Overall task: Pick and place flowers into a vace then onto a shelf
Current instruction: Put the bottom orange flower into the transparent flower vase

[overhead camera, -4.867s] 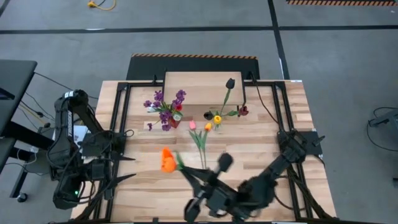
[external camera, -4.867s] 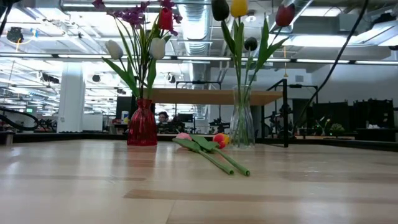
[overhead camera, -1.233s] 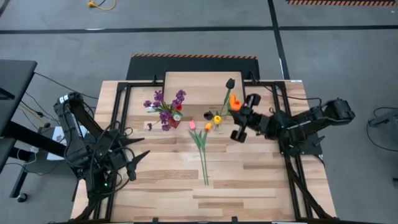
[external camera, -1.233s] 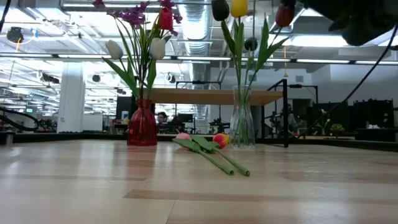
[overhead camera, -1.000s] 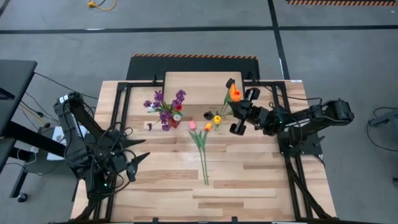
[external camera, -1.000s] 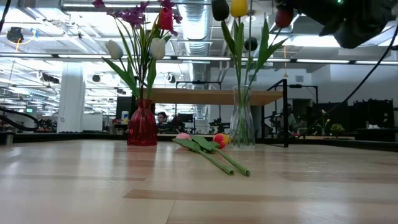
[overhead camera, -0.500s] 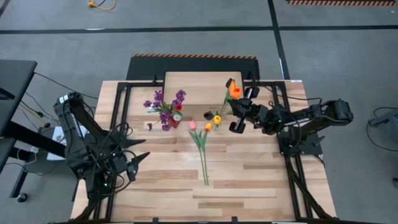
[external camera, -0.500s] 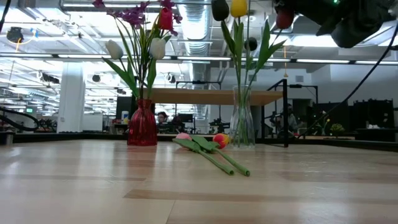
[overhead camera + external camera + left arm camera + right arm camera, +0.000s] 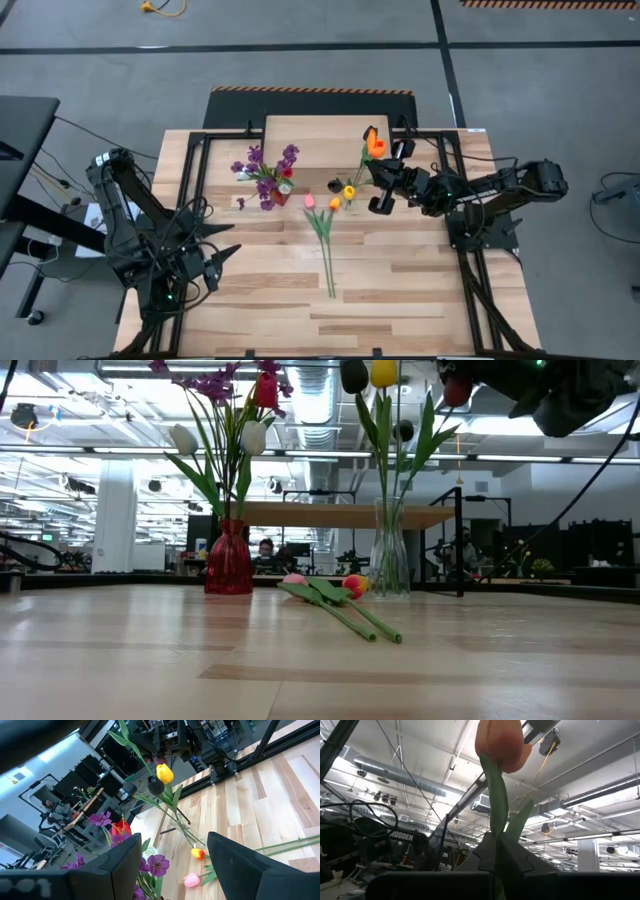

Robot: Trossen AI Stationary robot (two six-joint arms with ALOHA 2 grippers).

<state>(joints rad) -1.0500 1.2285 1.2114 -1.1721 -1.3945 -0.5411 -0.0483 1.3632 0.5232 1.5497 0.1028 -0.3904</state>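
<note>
Plank tabletop (image 9: 400,290) carries two stems lying mid-table, while the right gripper (image 9: 383,180), jaws clamped on an orange tulip (image 9: 376,147), hangs by the clear vase (image 9: 389,560) near the far edge, and the left gripper (image 9: 213,262), jaws apart, waits near the left edge.

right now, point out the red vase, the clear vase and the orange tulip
red vase (image 9: 229,565), low view, on its belly
clear vase (image 9: 389,565), low view, on its glass body
orange tulip (image 9: 498,742), right wrist view, on its bloom
</note>
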